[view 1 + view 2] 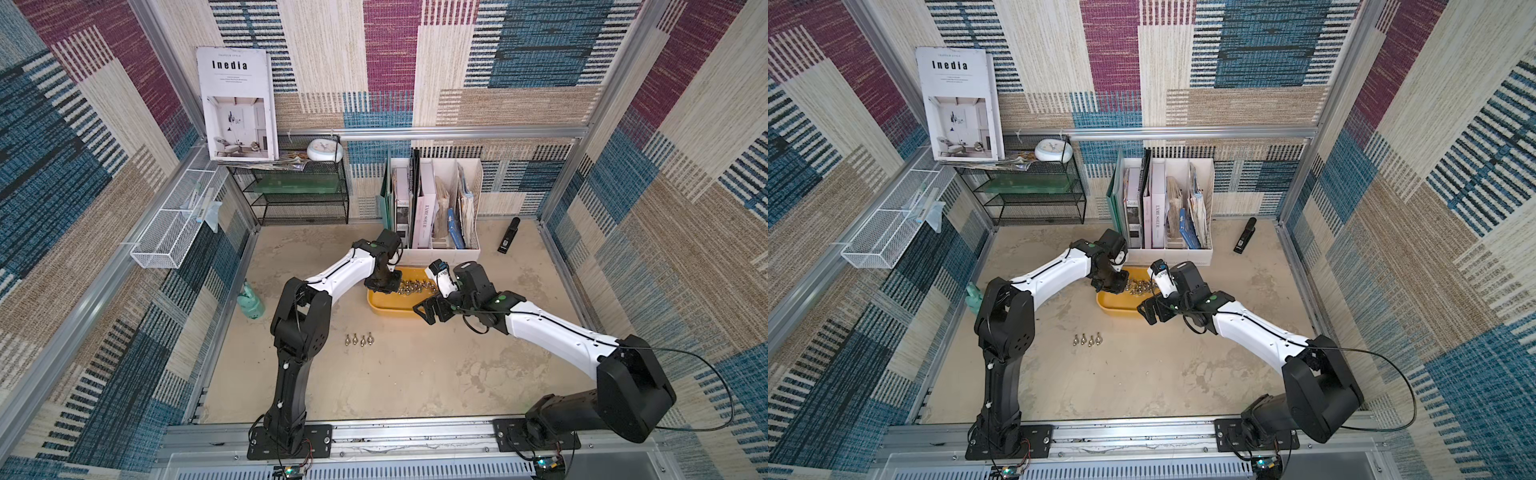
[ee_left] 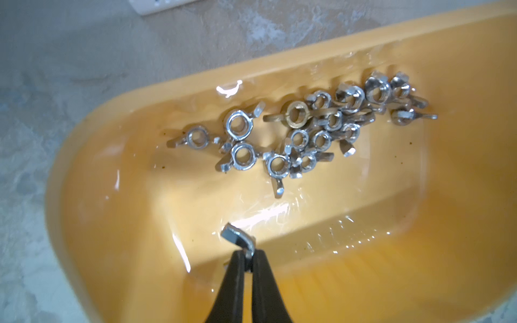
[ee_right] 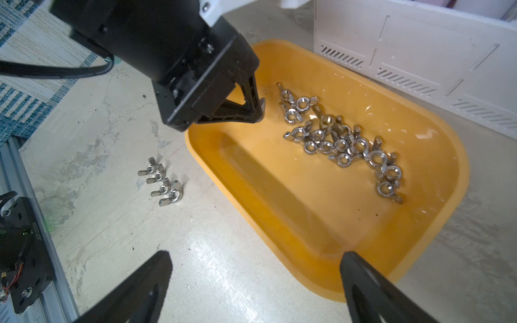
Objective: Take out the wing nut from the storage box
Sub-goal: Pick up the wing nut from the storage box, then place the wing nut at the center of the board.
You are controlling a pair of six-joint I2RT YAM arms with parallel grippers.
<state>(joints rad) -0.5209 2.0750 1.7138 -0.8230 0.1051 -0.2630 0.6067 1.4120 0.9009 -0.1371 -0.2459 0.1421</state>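
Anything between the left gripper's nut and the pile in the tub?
No. Left wrist view shows only bare floor of the storage box between the wing nut in the left gripper and the pile.

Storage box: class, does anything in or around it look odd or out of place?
One brass-looking wing nut lies among the silvery ones in the storage box. Four wing nuts sit outside on the table, in a neat row, not spilled.

Clad in glossy white forearm shells [image 1: 345, 270] between matte black joint housings [image 1: 301, 320], strung with black cables [image 3: 56, 73], marked by green dots [image 1: 501, 297], screwed onto black base plates [image 1: 316, 449], tipped with black open-framed triangular fingers [image 3: 253, 98].
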